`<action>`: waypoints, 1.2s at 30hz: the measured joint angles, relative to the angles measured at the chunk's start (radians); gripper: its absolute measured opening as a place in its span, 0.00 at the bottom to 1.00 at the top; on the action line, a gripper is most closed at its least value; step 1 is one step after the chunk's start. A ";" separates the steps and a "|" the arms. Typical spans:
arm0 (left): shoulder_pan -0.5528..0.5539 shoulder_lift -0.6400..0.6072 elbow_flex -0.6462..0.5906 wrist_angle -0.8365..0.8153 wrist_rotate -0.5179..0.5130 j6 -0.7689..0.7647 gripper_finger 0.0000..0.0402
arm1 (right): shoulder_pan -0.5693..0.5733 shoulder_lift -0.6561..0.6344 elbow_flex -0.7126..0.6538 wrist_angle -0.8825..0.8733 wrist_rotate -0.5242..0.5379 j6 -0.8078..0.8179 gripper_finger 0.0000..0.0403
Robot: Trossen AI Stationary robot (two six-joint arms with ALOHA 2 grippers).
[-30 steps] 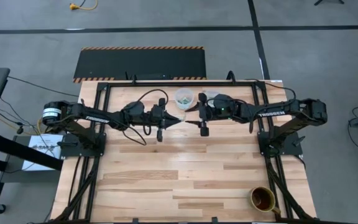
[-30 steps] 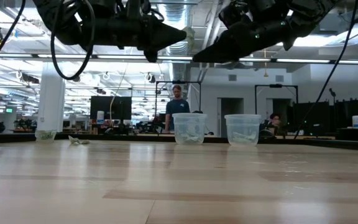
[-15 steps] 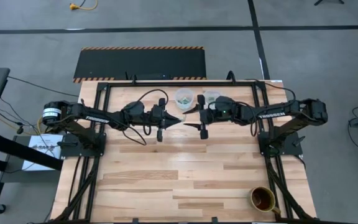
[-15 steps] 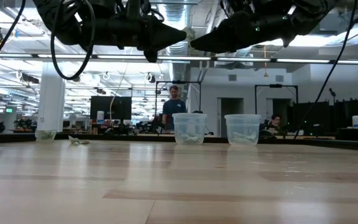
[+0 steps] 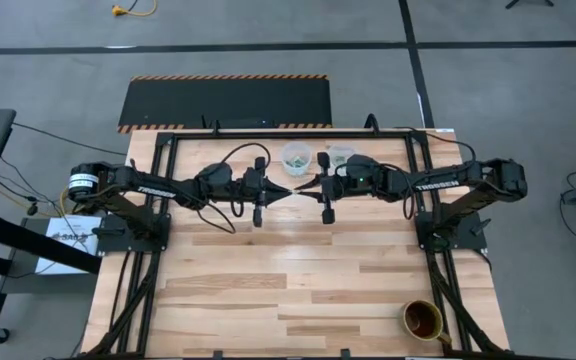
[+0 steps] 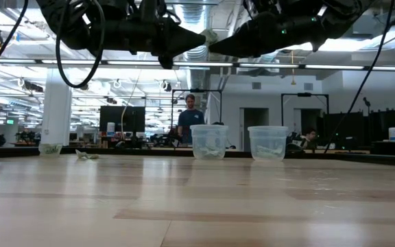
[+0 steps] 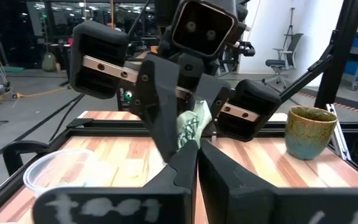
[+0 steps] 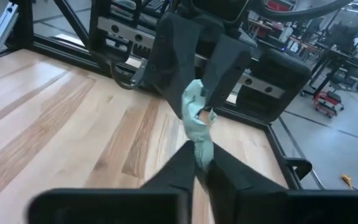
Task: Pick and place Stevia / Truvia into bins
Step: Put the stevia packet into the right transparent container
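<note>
I see left gripper [image 5: 290,187] and right gripper [image 5: 308,186] tip to tip above table [image 5: 268,290], both pinched on same green packet [image 8: 197,118], near two clear cups [image 6: 209,142].

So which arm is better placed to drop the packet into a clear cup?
Probably right. The left gripper and right gripper both pinch the packet in mid-air, tip to tip. The right arm lies just beside the clear cups.

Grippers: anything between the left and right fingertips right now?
A pale green sweetener packet, pinched by both the left gripper and the right gripper in mid-air. Both wrist views show it; the low view shows it high above the table.
</note>
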 joint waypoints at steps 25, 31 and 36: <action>-0.024 0.000 0.000 -0.087 0.046 -0.003 0.38 | -0.074 0.000 0.000 -0.053 0.120 -0.016 0.01; -0.024 0.000 0.000 -0.273 -0.066 -0.004 0.43 | -0.156 0.000 0.000 -0.173 0.280 0.058 0.01; -0.024 0.000 0.000 -0.413 -0.207 -0.013 0.43 | -0.221 0.000 0.000 -0.323 0.428 0.173 0.00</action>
